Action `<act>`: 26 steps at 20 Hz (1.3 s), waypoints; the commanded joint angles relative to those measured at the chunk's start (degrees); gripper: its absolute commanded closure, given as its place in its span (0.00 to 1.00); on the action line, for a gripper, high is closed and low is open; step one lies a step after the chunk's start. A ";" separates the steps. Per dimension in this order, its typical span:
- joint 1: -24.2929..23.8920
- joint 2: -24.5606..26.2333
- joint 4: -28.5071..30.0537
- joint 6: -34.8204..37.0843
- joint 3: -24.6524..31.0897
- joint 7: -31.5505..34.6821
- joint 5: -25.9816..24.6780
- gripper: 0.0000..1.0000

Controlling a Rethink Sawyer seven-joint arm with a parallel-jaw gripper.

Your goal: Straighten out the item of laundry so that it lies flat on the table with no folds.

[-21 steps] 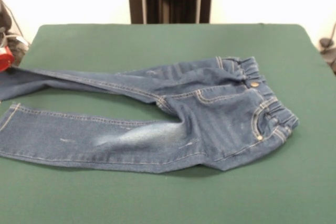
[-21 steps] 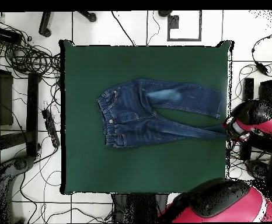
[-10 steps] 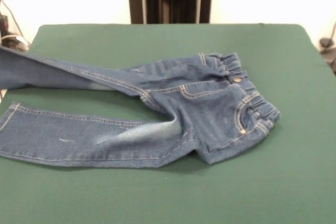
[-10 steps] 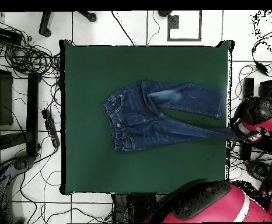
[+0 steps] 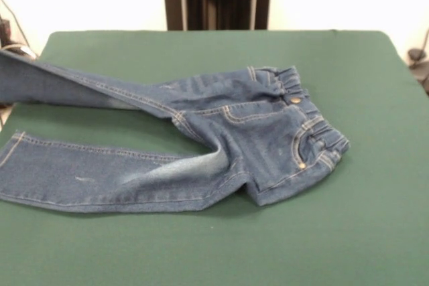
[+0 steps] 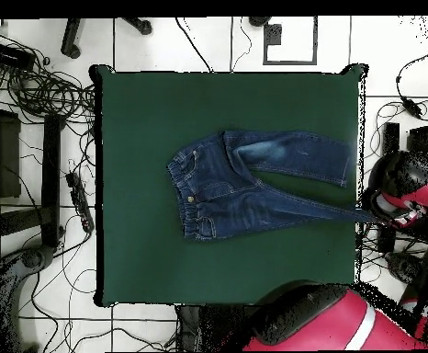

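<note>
So, claw just off table's edge in overhead view, arm bent beside it; can't tell how it's set. One leg of jeans stretched taut to it, past edge. Rest on green felt table: denim, gathered waistband, brass button, faded patch.
</note>
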 commanded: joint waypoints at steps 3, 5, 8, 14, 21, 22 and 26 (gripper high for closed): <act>2.38 4.40 4.91 -3.41 0.25 17.21 1.59 1.00; 2.73 4.79 5.53 -4.68 0.32 18.56 2.09 1.00; 3.18 5.80 4.88 -5.21 0.40 20.04 3.06 1.00; 3.70 8.08 2.23 -5.23 0.38 22.31 4.32 1.00; 4.63 8.61 0.65 -4.28 0.11 23.81 4.20 1.00; 4.70 8.53 0.57 -4.23 0.19 23.80 4.15 1.00; 4.54 7.85 0.94 -5.33 1.17 23.56 4.36 1.00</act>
